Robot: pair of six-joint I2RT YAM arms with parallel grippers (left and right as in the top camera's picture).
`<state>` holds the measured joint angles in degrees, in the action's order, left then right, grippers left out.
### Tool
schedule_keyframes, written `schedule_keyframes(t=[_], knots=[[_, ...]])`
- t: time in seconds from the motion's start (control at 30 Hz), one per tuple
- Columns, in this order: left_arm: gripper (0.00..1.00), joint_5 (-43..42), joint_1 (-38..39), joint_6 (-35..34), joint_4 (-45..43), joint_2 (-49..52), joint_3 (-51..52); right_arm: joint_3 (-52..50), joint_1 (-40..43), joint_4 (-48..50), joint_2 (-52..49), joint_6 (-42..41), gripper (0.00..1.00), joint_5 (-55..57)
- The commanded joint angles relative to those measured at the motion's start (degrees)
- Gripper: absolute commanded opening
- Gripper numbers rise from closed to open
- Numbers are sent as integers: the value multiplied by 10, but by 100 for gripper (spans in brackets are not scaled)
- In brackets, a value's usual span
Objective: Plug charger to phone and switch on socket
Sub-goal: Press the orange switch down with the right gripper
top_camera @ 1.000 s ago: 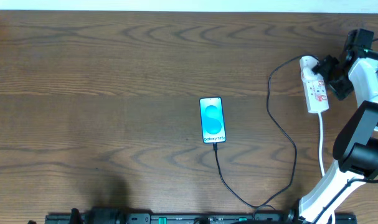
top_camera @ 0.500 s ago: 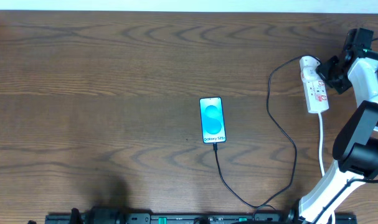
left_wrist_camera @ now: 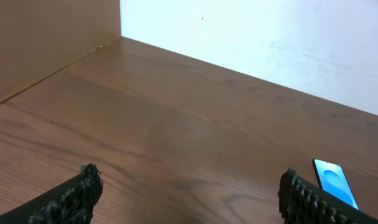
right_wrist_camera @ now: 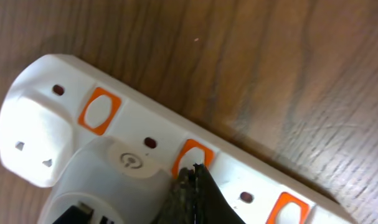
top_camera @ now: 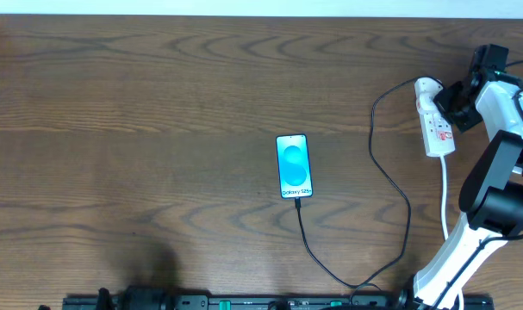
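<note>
At the right edge of the table [top_camera: 140, 129], the right hand [top_camera: 451, 96] is clenched on nothing, its closed fingertips [right_wrist_camera: 192, 190] set against an orange switch [right_wrist_camera: 190, 157] of the white power strip [top_camera: 435, 120], beside a white plug [right_wrist_camera: 114, 180] seated there. From that strip the thin black charger cable [top_camera: 390, 185] loops across the table into the bottom end of the phone [top_camera: 294, 165], lying face up mid-table, screen lit. The left hand [left_wrist_camera: 189, 180] hovers spread wide, empty.
</note>
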<state>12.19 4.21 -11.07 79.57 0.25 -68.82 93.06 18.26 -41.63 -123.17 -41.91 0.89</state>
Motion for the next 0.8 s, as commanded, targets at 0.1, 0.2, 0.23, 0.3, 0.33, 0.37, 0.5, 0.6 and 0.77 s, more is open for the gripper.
schedule_keyframes(t=[0.1, 0.2, 0.23, 0.3, 0.33, 0.37, 0.5, 0.6, 0.77], knots=[[92, 5, -2, 3, 1, -1, -4, 1, 9, 8, -1, -9, 1, -24], [92, 5, -2, 3, 1, -1, -4, 1, 13, 11, -1, -9, 1, -24], [92, 5, -2, 3, 1, -1, -4, 1, 14, 12, -1, -9, 1, -24], [92, 5, -2, 3, 1, -1, -4, 1, 16, 20, -1, 4, 1, -24], [92, 5, -2, 3, 1, -1, -4, 1, 16, 23, -1, 11, 1, -24], [92, 5, -2, 3, 1, -1, -4, 1, 16, 24, -1, 16, 1, -24], [92, 5, -2, 3, 1, -1, -4, 0, 12, 11, -2, 24, 1, -24], [92, 5, -2, 3, 2, -1, -4, -1, 6, 5, -5, 24, 1, -24], [92, 5, -2, 3, 1, -1, -4, -1, -17, 4, -7, 34, 1, -23]])
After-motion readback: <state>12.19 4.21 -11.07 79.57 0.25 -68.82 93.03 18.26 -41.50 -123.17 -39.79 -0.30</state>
